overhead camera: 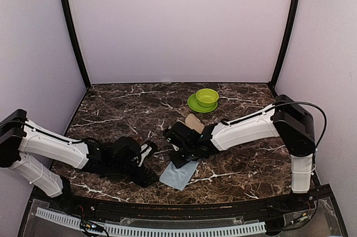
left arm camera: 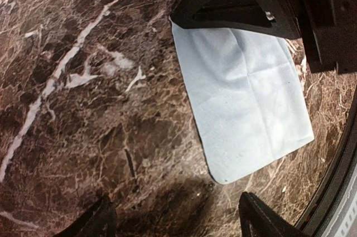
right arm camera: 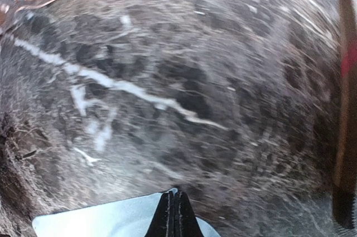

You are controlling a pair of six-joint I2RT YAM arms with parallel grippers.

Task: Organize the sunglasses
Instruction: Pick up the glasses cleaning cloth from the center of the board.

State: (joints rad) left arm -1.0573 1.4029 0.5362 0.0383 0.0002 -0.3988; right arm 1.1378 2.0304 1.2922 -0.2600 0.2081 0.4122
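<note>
Two grippers hang at the cloth (overhead camera: 178, 174): right gripper (right arm camera: 174, 214) pinched shut on its far corner, left gripper (left arm camera: 178, 223) spread wide just left, empty.

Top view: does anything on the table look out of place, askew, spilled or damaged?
Nothing is spilled or damaged. The light blue cloth lies flat but askew to the near edge of the table, one edge at the shut tips of the right gripper. Part of the sunglasses shows at the top left of the right wrist view.
</note>
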